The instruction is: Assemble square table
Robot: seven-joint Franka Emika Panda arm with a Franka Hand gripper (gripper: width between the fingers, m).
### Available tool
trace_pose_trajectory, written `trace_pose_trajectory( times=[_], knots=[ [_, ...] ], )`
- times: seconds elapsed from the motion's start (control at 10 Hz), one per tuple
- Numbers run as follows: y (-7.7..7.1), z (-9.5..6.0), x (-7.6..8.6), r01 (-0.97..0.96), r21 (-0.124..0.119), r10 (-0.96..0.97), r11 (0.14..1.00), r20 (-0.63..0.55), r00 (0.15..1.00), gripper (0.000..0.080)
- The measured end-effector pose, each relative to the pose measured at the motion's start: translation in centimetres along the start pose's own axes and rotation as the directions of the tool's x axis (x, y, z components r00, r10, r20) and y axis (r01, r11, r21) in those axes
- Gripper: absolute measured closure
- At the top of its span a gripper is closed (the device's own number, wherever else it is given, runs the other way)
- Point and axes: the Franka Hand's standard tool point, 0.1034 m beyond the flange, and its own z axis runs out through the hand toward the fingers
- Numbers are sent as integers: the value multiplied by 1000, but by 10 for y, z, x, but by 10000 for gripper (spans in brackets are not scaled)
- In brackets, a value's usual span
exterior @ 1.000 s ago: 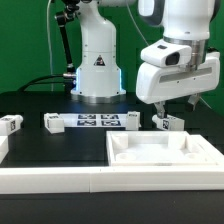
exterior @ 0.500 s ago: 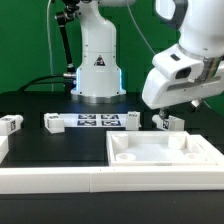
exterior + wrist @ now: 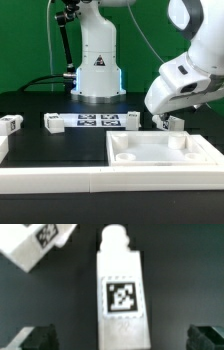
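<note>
- As far as I can tell from my end, we're barely started: the square tabletop (image 3: 165, 150) sits recessed face up in the lower right of the exterior view, just behind the long white border wall (image 3: 55, 182), with 0 legs attached.
- All 4 legs are loose on the black table (image 3: 60, 146). Leg 1 (image 3: 10, 124) is at the far left edge. Leg 2 (image 3: 52, 121) and leg 3 (image 3: 131, 118) sit at either end of the marker board (image 3: 92, 121) mid-frame. Leg 4 (image 3: 171, 123) is just behind the tabletop's back rim at mid right.
- The gripper (image 3: 124, 336) hangs over leg 4. In the wrist view that leg lies between the 2 fingers (image 3: 38, 337), which are spread wide and not touching it, so nothing's held.
- Compared with 1 s ago, the hand has tipped over and its body has swung down toward the right edge of the exterior view. The fingers stay over the same leg, and none of the parts have budged.
- My guess at what's left: grab this leg, fit it to a corner of the tabletop, then repeat for the other 3.
</note>
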Motion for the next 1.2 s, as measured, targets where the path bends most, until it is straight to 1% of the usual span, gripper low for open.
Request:
trace_pose_trajectory(
  times=[0.3,0.6,0.7,0.8,1.0,1.2],
  knots=[
    [-7,9,-4,11,14,-13,1000,176,984,151],
    [-8,18,-2,13,37,-23,999,305,952,151],
    [-6,17,3,13,37,-23,999,280,960,151],
    [-6,16,4,13,37,-23,999,275,961,151],
    [-8,22,11,17,34,-24,999,238,971,151],
    [-8,25,11,18,34,-25,999,233,972,151]
  ],
)
